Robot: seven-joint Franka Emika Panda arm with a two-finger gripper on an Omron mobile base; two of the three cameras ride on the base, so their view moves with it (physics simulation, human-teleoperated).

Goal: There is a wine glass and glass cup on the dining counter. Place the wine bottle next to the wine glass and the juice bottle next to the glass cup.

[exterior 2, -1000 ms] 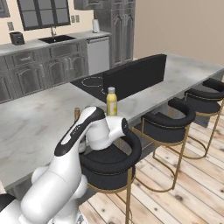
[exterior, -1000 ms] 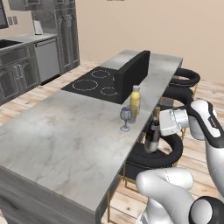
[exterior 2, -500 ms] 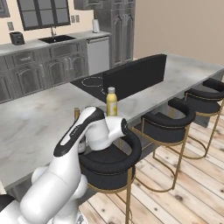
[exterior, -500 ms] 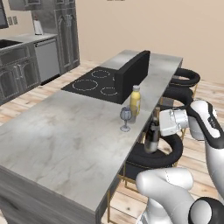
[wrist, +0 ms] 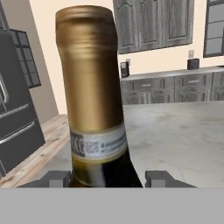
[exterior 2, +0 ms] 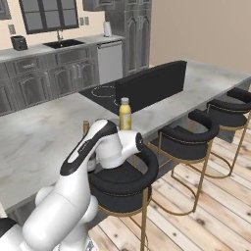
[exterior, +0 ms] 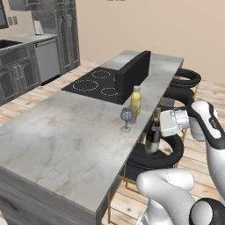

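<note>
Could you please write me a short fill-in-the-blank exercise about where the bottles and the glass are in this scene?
1. The gripper is closed on the ____ bottle.
2. The wine glass stands on the dining counter right beside the ____ juice bottle.
3. The foil on the wine bottle top is ____ in colour.
4. The held bottle hangs over a black ____, off the counter's edge.

Missing words: wine; yellow; gold; stool
</note>
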